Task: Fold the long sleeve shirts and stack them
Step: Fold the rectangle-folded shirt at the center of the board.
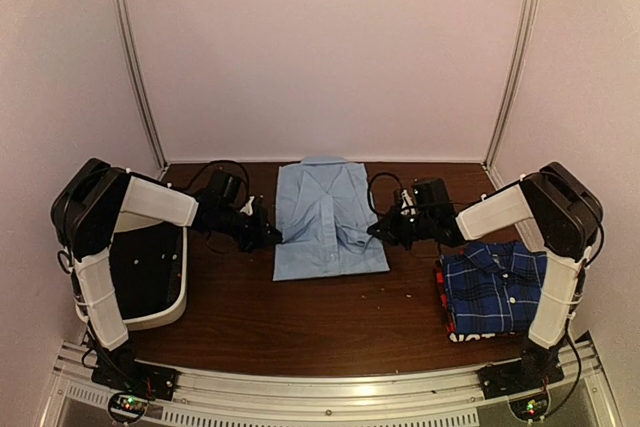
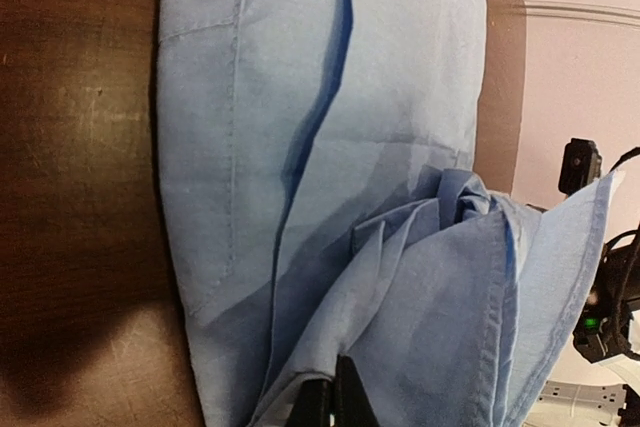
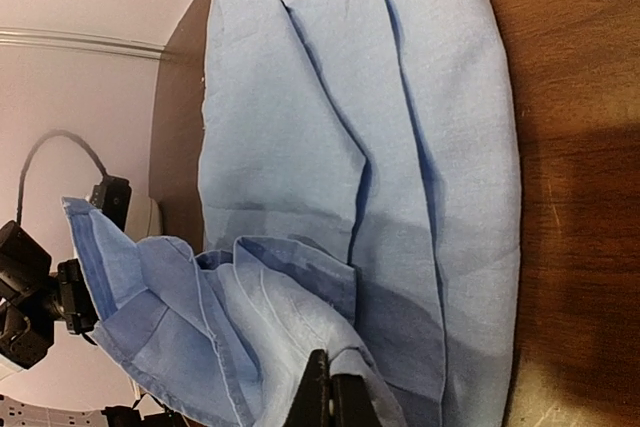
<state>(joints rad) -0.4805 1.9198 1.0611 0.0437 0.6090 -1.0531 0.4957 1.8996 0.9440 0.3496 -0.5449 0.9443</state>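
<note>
A plain light blue shirt (image 1: pixel 325 217) lies partly folded in the middle of the table, collar toward the back wall. My left gripper (image 1: pixel 272 235) is shut on a fold of its left edge; the left wrist view shows that cloth (image 2: pixel 420 327) raised and pinched at my left gripper (image 2: pixel 335 399). On the shirt's right edge, my right gripper (image 1: pixel 378 230) is shut on a bunched fold (image 3: pixel 250 317), which meets my right gripper (image 3: pixel 330 394). A folded blue-and-navy plaid shirt (image 1: pixel 495 287) rests at the right, with a red and black edge (image 1: pixel 444 309) under it.
A white bin with black lining (image 1: pixel 172 299) stands at the left near my left arm. The dark wooden table (image 1: pixel 320 317) ends at a metal rail (image 1: pixel 330 387) in front. Pale walls close in the back and sides.
</note>
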